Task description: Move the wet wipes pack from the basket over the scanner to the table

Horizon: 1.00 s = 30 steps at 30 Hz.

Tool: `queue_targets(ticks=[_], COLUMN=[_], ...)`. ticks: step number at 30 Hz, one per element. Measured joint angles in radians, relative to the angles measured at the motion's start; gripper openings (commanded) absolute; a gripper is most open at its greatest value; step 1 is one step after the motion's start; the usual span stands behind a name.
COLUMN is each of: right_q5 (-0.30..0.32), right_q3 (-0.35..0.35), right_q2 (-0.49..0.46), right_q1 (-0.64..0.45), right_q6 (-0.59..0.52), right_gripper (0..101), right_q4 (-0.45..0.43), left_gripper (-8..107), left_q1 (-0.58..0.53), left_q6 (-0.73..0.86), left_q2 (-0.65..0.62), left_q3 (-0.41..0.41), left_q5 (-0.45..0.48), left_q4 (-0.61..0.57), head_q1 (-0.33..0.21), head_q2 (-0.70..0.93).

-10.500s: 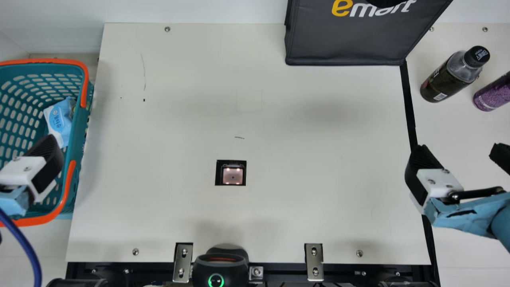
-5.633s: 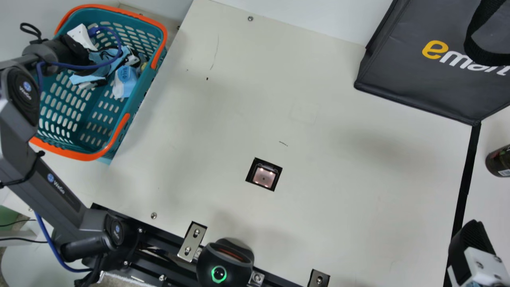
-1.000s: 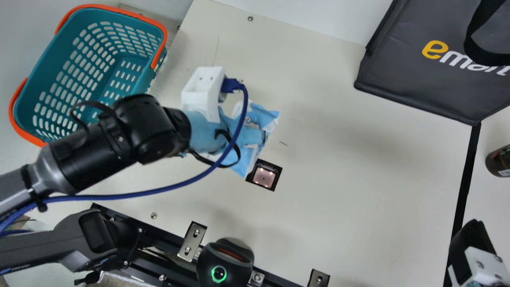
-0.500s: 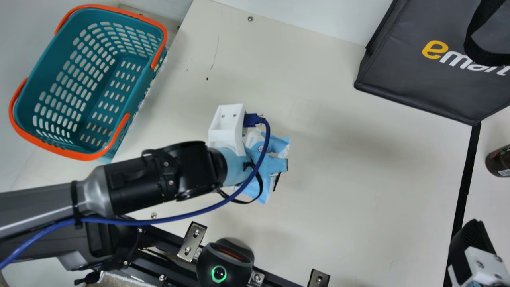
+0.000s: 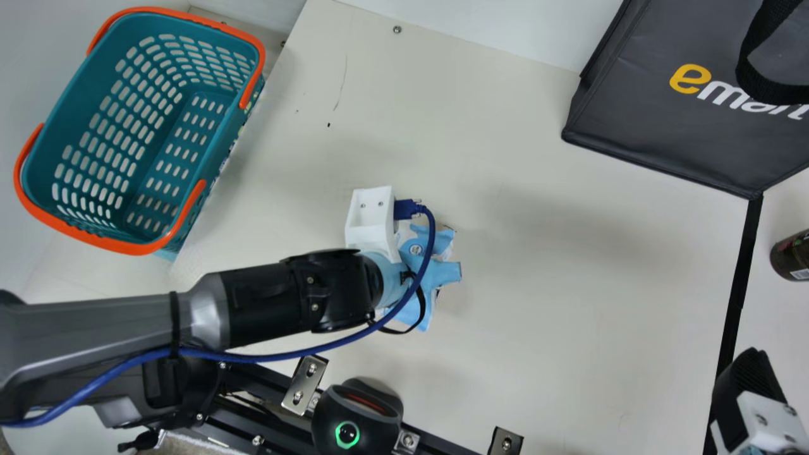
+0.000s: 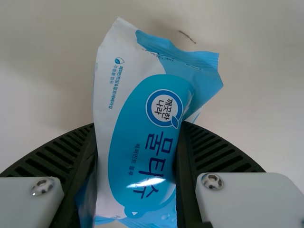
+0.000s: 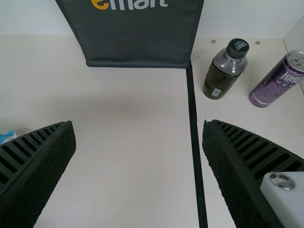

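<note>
In the main view my left gripper (image 5: 442,273) is over the table's middle, above the spot of the scanner, which it and the pack cover. Partly under it shows the blue and white wet wipes pack (image 5: 418,319). The left wrist view has the wet wipes pack (image 6: 142,137) squeezed between both ribbed fingers of my left gripper (image 6: 137,161). The basket (image 5: 107,120) stands at the main view's upper left. At the lower right edge is my right gripper (image 5: 752,392); in the right wrist view my right gripper (image 7: 138,137) is open with nothing between its fingers.
A black bag (image 5: 670,120) stands at the upper right. A dark bottle (image 7: 225,71) and a purple can (image 7: 278,80) are beyond the black tape line. A round black device (image 5: 357,417) with a green ring sits at the near edge.
The main camera has turned since the oldest picture. My left gripper has carried the pack out of the basket to the scanner's spot, most recently shifting slightly toward the near edge and right.
</note>
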Motion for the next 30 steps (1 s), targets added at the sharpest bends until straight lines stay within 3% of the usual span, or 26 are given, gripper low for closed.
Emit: queue_targets(ticks=[16, 22, 30], right_q5=[0.0, 0.0, 0.0], right_q3=[0.0, 0.0, 0.0], right_q2=[0.0, 0.0, 0.0], right_q1=[0.0, 0.0, 0.0], right_q6=[0.0, 0.0, 0.0], right_gripper=[95, 95, 95], right_q4=[0.0, 0.0, 0.0], left_gripper=[89, 90, 90], left_q1=[0.012, 0.047, 0.12], left_q6=[0.037, 0.096, 0.246], left_q2=[-0.003, -0.07, -0.169], left_q3=[0.01, 0.008, 0.0], left_q5=[-0.041, -0.04, 0.04], left_q4=[-0.006, -0.007, -0.007], head_q1=[0.002, 0.002, 0.002], head_q2=[0.0, 0.0, 0.0])
